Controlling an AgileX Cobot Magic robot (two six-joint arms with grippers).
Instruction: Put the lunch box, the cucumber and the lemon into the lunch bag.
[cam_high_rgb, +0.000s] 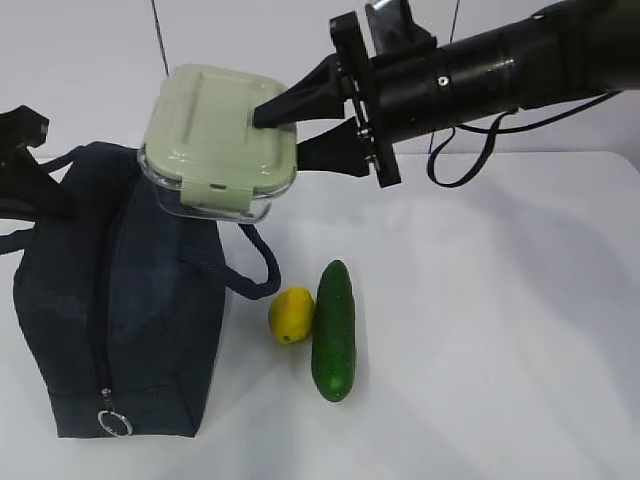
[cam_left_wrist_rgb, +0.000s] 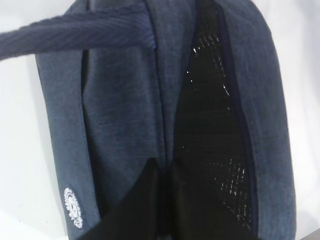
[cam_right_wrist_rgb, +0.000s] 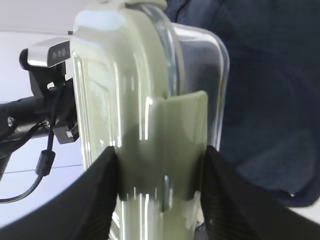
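Right gripper (cam_high_rgb: 285, 135) jaws clamp lunch box (cam_high_rgb: 220, 140) between them, above lunch bag (cam_high_rgb: 120, 300). Left gripper (cam_left_wrist_rgb: 162, 200) jaws closed on bag fabric.

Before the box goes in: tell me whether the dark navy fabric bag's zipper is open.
Open: the dark navy fabric bag gapes along its top in the left wrist view.

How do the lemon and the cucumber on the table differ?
The lemon is yellow; the cucumber is dark green. The lemon is a short oval, the cucumber a long straight rod several times the lemon's length. The lemon lies nearer the lunch bag, the cucumber on its far side. Both rest side by side on the white table, close or touching, neither yet in the bag and neither held.
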